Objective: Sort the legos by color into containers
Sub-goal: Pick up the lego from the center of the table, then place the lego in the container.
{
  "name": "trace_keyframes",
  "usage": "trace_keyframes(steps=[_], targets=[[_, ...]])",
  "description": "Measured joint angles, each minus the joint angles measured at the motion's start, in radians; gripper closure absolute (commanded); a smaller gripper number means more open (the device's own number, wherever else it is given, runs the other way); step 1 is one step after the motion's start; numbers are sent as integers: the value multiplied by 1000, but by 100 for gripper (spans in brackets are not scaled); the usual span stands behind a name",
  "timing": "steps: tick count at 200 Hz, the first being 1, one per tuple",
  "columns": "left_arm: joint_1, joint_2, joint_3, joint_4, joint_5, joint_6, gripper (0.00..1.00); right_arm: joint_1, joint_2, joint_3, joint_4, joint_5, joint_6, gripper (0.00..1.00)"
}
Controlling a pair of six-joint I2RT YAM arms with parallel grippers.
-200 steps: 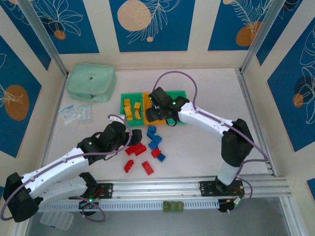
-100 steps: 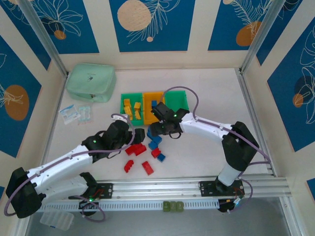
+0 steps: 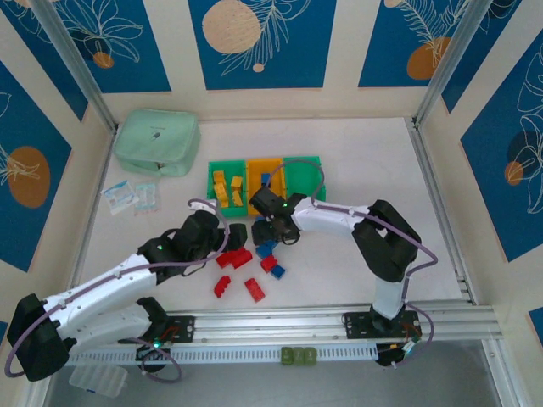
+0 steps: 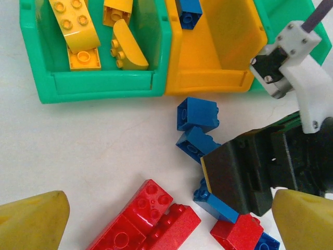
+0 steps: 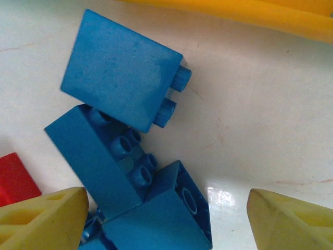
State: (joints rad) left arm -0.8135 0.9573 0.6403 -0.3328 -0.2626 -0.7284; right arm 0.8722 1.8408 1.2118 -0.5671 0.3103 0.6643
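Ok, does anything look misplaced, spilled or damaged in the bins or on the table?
Nothing stands out. The left green plastic bin holds only yellow studded bricks; the orange-yellow middle bin holds a blue brick. Loose blue bricks lie tumbled on the white table beside the red bricks, none visibly broken.

No text, brand, number or sign legible. Bluish print on the clear packets (image 3: 131, 197), far left, too small to read.

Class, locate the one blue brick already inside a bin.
In the left wrist view, the blue brick lies at the far end of the orange middle bin, beside the green bin holding yellow bricks.
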Motion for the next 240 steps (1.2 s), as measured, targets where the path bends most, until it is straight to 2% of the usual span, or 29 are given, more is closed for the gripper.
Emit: trace_keyframes(steps=[62, 157, 208, 240], targets=[[2, 0, -2, 1, 0, 0, 1, -8, 20, -6, -23, 16, 61, 34], [9, 11, -10, 9, 16, 0, 1, -22, -34, -60, -41, 30, 85, 56], [13, 13, -9, 12, 27, 0, 1, -22, -98, -51, -83, 65, 53, 57], [13, 11, -9, 10, 26, 0, 1, -22, -116, 29, -93, 90, -1, 57]])
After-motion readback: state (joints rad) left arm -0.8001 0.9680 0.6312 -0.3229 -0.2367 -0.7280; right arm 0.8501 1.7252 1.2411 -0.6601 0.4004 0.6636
